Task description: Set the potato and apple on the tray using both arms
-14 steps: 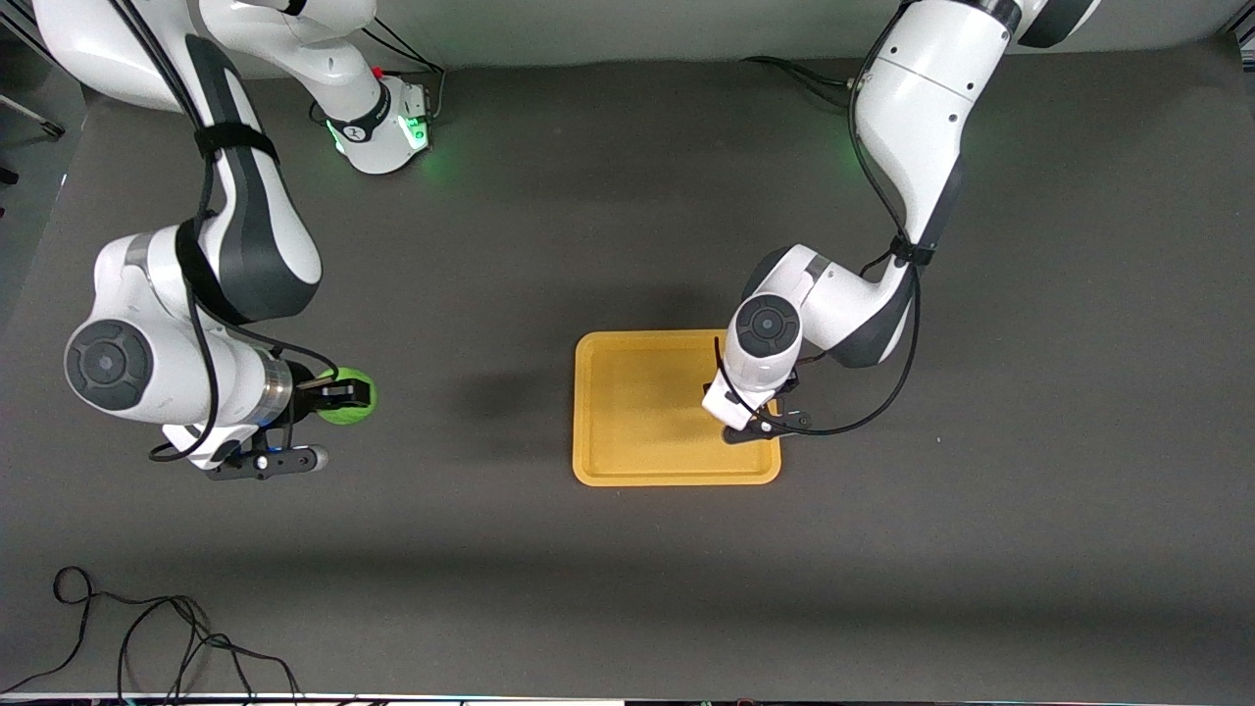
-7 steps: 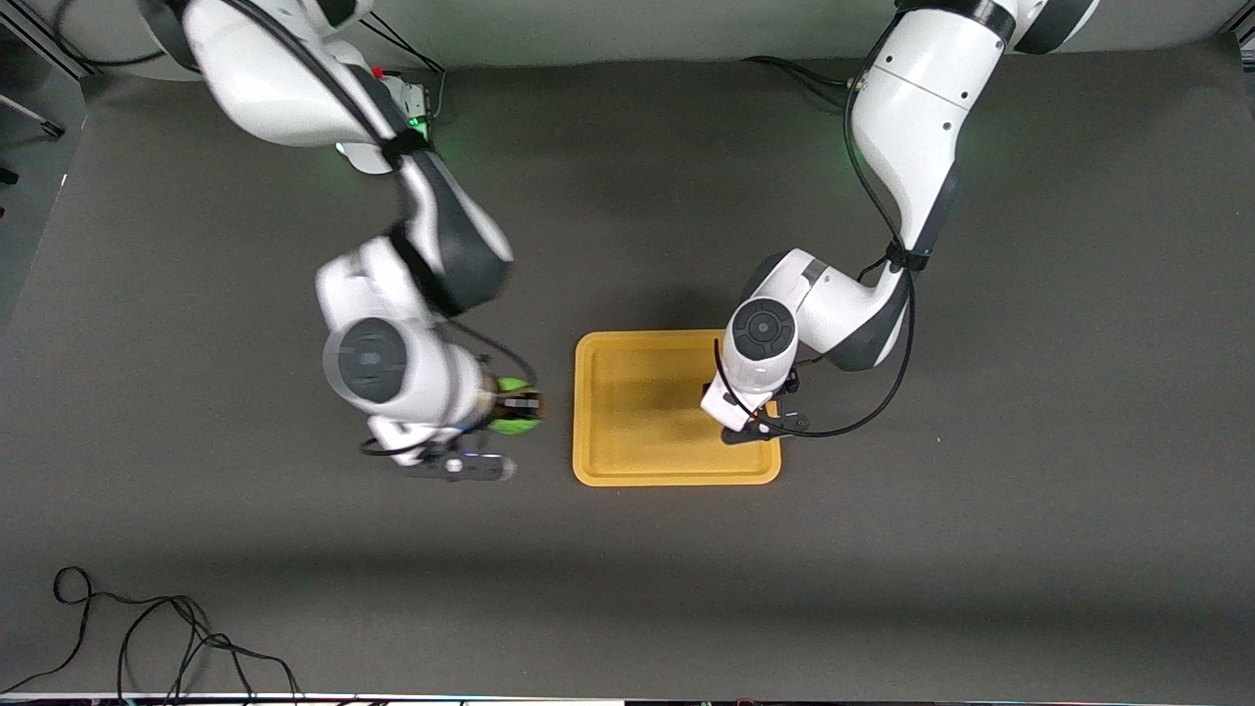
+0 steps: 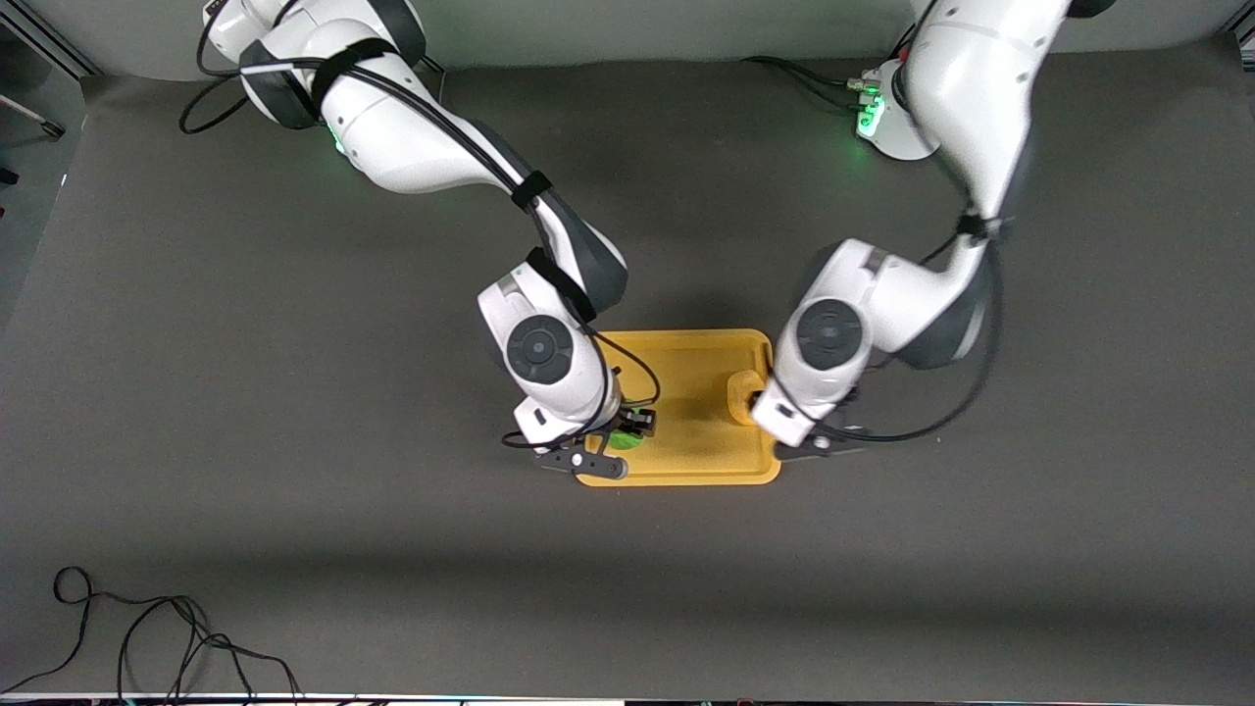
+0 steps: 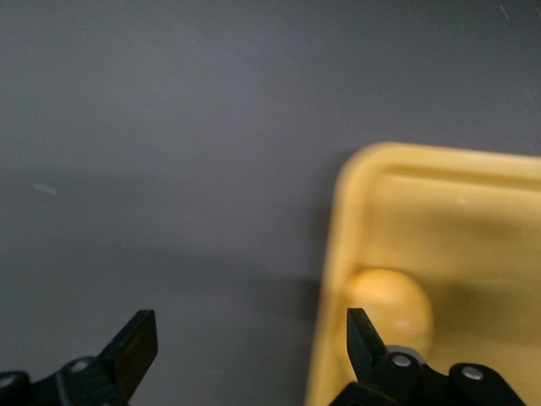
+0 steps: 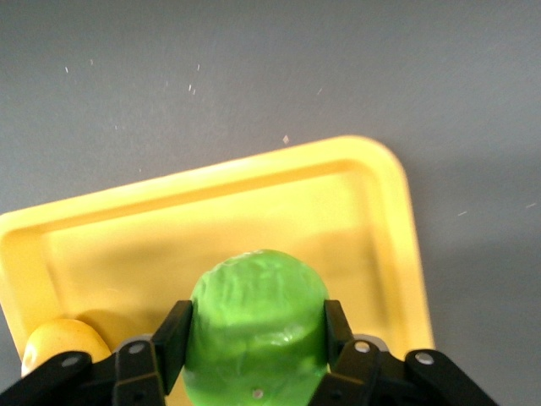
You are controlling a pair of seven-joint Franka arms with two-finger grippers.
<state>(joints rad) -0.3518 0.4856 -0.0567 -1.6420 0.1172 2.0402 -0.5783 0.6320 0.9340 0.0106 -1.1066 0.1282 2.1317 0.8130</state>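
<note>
Front view first, starting at the right arm's end of the table: the right gripper [image 3: 627, 431] hangs over the corner of the flat rectangular yellow-orange plastic tray [image 3: 686, 466], low raised rim and rounded corners, and its two black fingers are clamped on either side of the small round bright green apple [image 3: 624, 438]. The right wrist view confirms the hold, with the mottled green ball [image 5: 256, 326] filling the gap between the fingers and the tray floor [image 5: 254, 228] directly below it. Farther along, the small lumpy yellow-orange potato [image 3: 742, 395] already lies in the tray beside the rim at the left arm's end. The left gripper [image 3: 784, 417] is just over that rim, spread wide with nothing between its fingers; in the left wrist view the potato [image 4: 389, 306] sits right by one fingertip, inside the tray wall [image 4: 334, 254]. By my reading the potato is placed and the apple's release is the step in hand: the next move calls for lowering the apple onto bare tray floor, clear of the potato, then opening gently, since a round fruit may roll. Both arms work over a plain dark grey matte tabletop [image 3: 294, 490], with a loose black cable [image 3: 147, 637] coiled near the front camera at the right arm's end.
</note>
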